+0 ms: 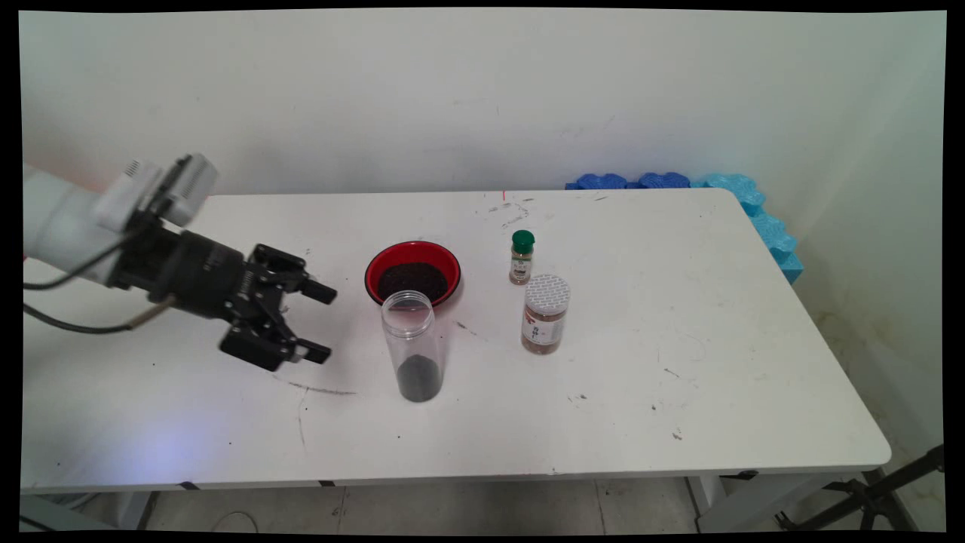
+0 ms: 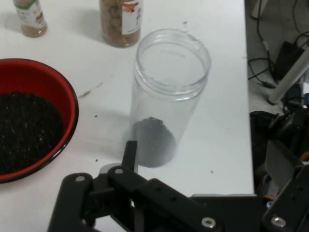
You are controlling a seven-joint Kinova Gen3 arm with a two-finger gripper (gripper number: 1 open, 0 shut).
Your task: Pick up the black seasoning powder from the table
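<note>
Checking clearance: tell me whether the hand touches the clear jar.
Apart. Main view shows bare table between the open hand and the clear jar.

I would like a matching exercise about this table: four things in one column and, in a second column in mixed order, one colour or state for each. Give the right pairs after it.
Things:
1. red bowl
2. clear jar
3. small bottle
4. pincer

Descriptions:
A. green cap
B. open, holding nothing, left of the jar
C. lidless, a little dark powder at the bottom
D. filled with dark grains

Pairs: 1-D, 2-C, 3-A, 4-B
</note>
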